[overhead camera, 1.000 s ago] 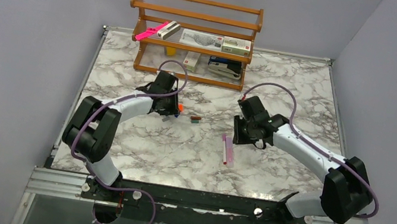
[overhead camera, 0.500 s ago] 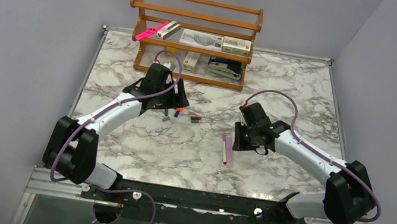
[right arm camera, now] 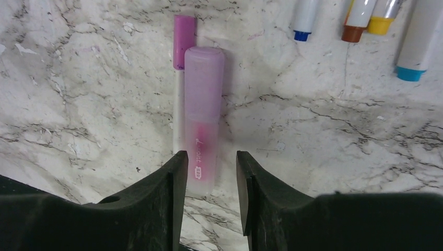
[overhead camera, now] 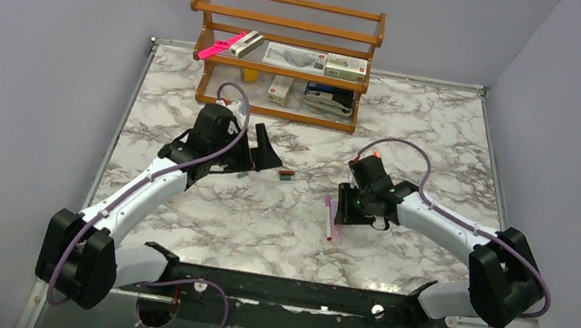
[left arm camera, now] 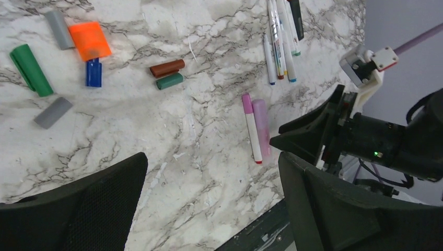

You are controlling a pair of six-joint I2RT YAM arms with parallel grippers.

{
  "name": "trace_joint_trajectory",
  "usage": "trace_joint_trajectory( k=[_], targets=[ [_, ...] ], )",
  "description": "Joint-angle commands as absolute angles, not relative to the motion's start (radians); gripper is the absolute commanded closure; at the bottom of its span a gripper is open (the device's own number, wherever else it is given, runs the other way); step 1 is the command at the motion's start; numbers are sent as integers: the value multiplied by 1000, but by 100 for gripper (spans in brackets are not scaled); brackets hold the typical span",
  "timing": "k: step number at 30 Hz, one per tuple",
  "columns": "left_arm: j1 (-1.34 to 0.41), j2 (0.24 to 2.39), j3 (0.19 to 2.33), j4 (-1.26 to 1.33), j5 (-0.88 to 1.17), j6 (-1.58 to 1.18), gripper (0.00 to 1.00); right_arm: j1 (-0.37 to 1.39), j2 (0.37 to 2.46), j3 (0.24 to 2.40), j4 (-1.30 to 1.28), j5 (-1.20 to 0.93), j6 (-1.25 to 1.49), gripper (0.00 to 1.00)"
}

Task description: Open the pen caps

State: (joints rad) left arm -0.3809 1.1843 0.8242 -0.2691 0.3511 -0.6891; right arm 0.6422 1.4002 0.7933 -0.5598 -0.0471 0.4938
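We log the left gripper point(left arm camera: 211, 167) gaping empty and the right gripper point(right arm camera: 208, 159) ajar astride the barrel end of the lilac highlighter point(right arm camera: 201, 141), which lies just right of mid-table touching a pink-capped marker point(right arm camera: 179, 115); we judge its lilac cap point(right arm camera: 203, 78) light, rigid and slick, best pinched across its sides with the barrel restrained.

1. Worktop point(overhead camera: 277, 224) up now: marble-look, smooth, slight sheen.
2. Rack point(overhead camera: 287, 24) at back: varnished wood, warm gloss.
3. Orange cap point(left arm camera: 90, 40): translucent plastic. Green cap point(left arm camera: 31, 69): opaque, satin.
4. Lilac highlighter point(right arm camera: 202, 104): frosted see-thru plastic.
5. Left pincer point(left arm camera: 211, 172): matt blk, fine mesh-like grain on the inner faces.
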Motion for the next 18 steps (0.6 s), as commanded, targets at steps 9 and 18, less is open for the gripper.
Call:
trace_joint_trajectory(
  k=[9,18],
  targets=[
    [-383,1096,730,-185,461,-761,1,650,1501,745,-440,-105,537,60],
    [-388,1124,733,-163,520,-757,1,651,1489,702,-435,-89,556,88]
  ],
)
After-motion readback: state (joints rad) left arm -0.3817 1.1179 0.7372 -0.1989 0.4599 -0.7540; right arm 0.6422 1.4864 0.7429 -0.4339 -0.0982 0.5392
